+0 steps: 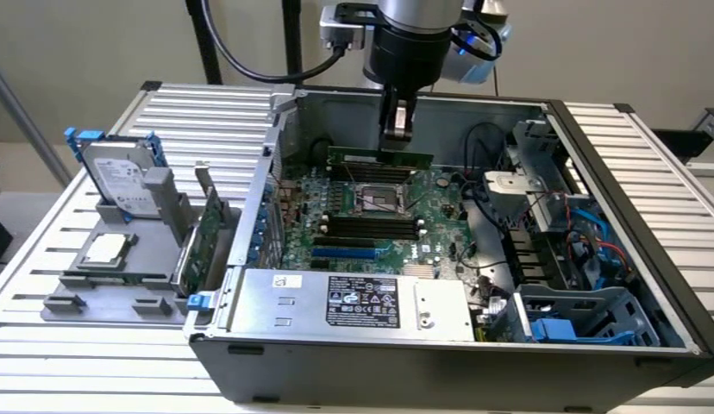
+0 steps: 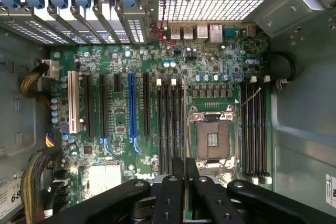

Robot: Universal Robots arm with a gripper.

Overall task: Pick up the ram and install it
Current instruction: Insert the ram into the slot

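Gripper [image 1: 394, 143] pinching the ram [image 1: 357, 157] (a green stick), above the motherboard [image 1: 440, 216], inside open case [image 1: 449, 116]

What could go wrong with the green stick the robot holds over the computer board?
The ram hangs from the gripper, pinched only at its top edge, so it might tilt or slip. If it comes down out of line with the black slots, it could jam or bump the open processor socket beside them.
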